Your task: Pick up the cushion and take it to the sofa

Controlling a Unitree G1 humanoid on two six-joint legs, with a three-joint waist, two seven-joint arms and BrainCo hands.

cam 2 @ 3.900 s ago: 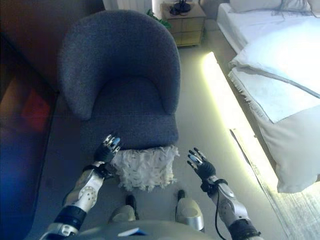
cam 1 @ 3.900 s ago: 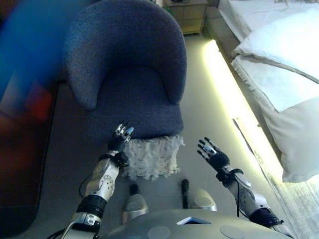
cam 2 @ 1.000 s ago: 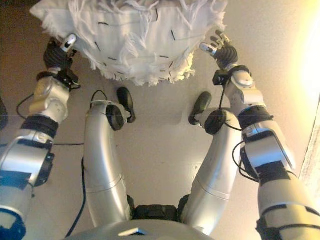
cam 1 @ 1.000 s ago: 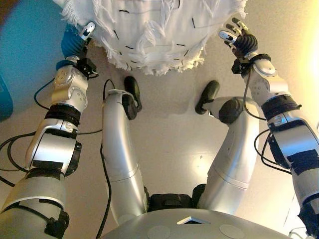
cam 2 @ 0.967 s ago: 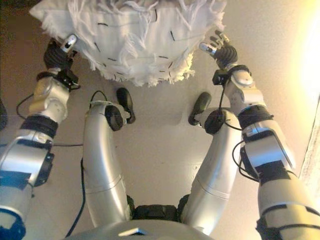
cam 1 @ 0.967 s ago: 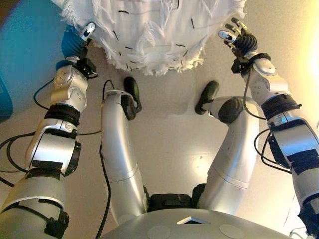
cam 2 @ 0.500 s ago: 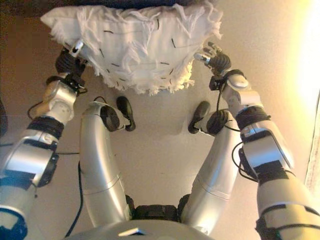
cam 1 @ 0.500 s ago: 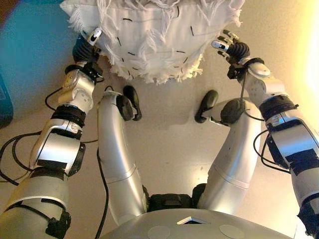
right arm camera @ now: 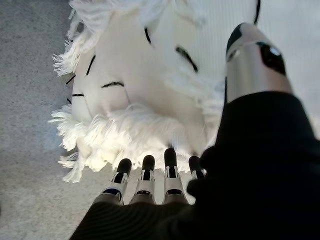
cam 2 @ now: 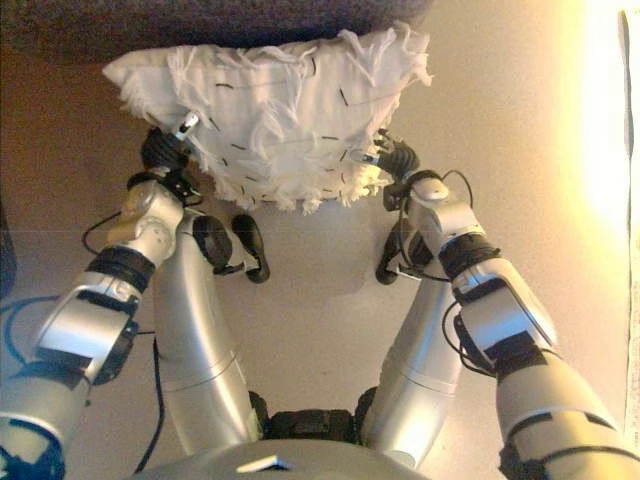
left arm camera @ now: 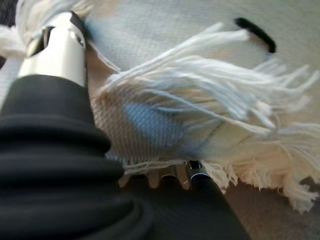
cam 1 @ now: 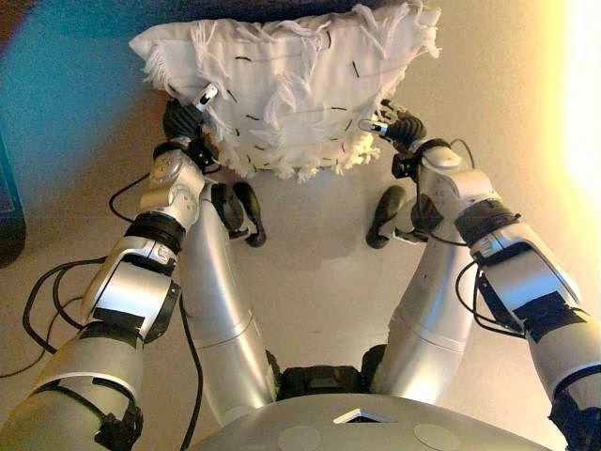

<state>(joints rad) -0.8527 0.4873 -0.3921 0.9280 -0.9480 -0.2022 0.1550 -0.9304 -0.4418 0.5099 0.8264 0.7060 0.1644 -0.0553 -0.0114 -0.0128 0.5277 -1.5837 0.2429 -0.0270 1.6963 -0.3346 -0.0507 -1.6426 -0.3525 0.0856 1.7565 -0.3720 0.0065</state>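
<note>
The white fringed cushion (cam 1: 282, 85) with short black dashes leans against the front of the dark armchair (cam 2: 200, 20), its lower edge towards me. My left hand (cam 1: 184, 122) sits at its lower left corner and my right hand (cam 1: 402, 130) at its lower right corner. In the left wrist view the thumb (left arm camera: 55, 45) lies on the fabric, with straight fingertips (left arm camera: 192, 172) under the fringe. In the right wrist view the fingers (right arm camera: 145, 175) are straight, touching the fringe (right arm camera: 115, 135), and the thumb (right arm camera: 252, 55) rests against the cushion's face. Both hands are open and press the cushion between them.
Beige floor (cam 1: 310, 235) lies below the cushion. A bright light strip (cam 1: 587, 94) runs along the right edge. A dark blue object (cam 1: 7, 207) stands at the far left.
The view has tilted down since the oldest frames. Both hands have moved inward from beside the cushion onto its lower corners, and the cushion sits higher in view than at first.
</note>
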